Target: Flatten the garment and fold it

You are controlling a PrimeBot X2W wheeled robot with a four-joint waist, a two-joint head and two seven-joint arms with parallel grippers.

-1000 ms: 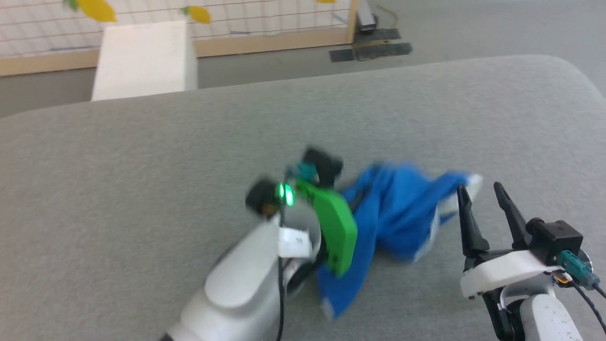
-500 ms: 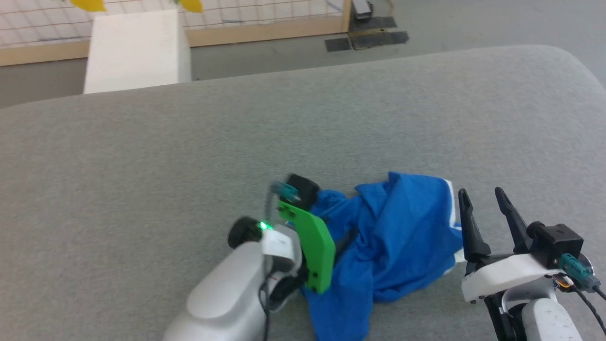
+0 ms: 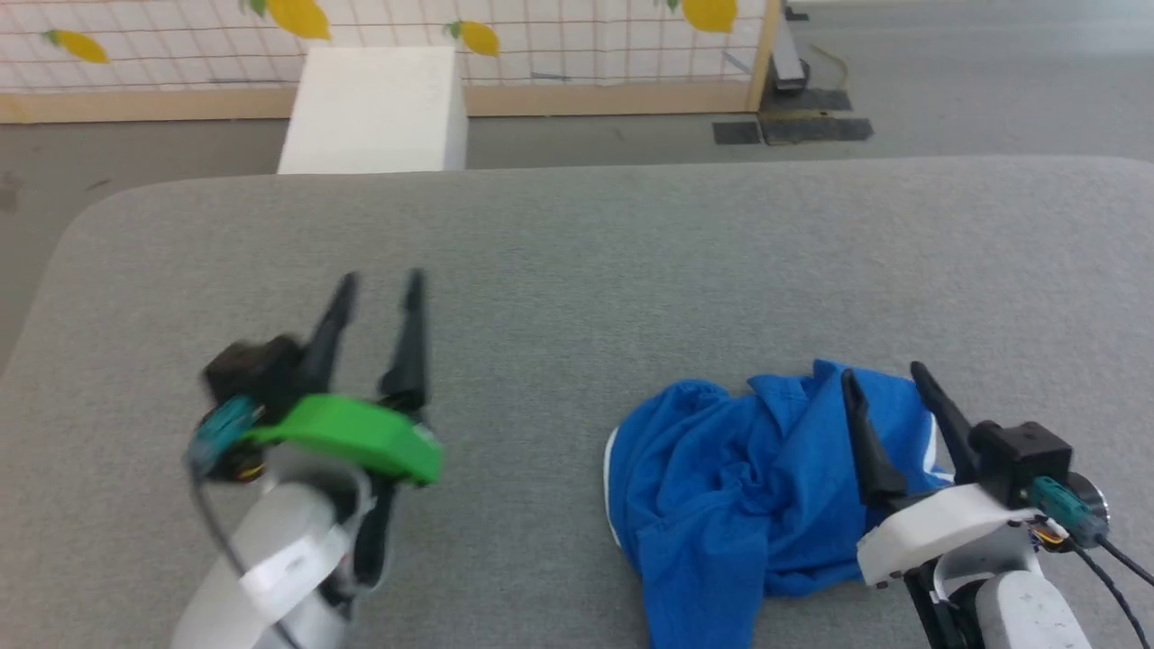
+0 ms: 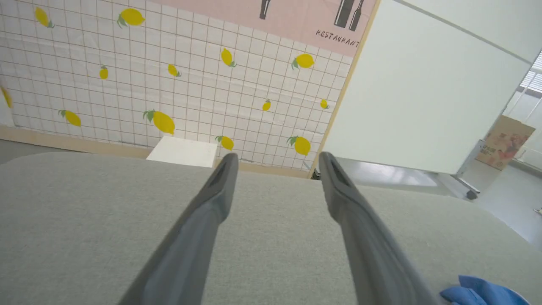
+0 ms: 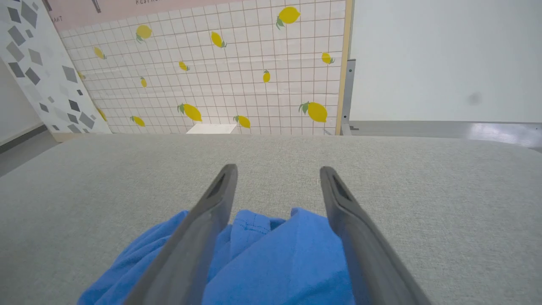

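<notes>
At the near right, the right gripper [image 3: 883,371] has its fingers spread apart and grips nothing. It sits over the right part of the blue shorts [image 3: 721,478]; in the right wrist view the cloth [image 5: 275,262] lies below and between the two fingers. The shorts are a crumpled heap on the near right of the grey padded tabletop [image 3: 577,252]. The heap is wider left to right than near to far, with one flap trailing toward the near edge. White trim shows along its left edge and at its right side, but I cannot tell which way the waistband points. At the near left, well apart from the heap, the left gripper [image 3: 380,278] is also open and empty, fingers pointing away over bare tabletop. Beyond the far edge is grey floor [image 3: 992,90], a white box [image 3: 374,108], and a white tiled wall with yellow lemons [image 3: 541,36] ending at a wooden post [image 3: 766,54].
</notes>
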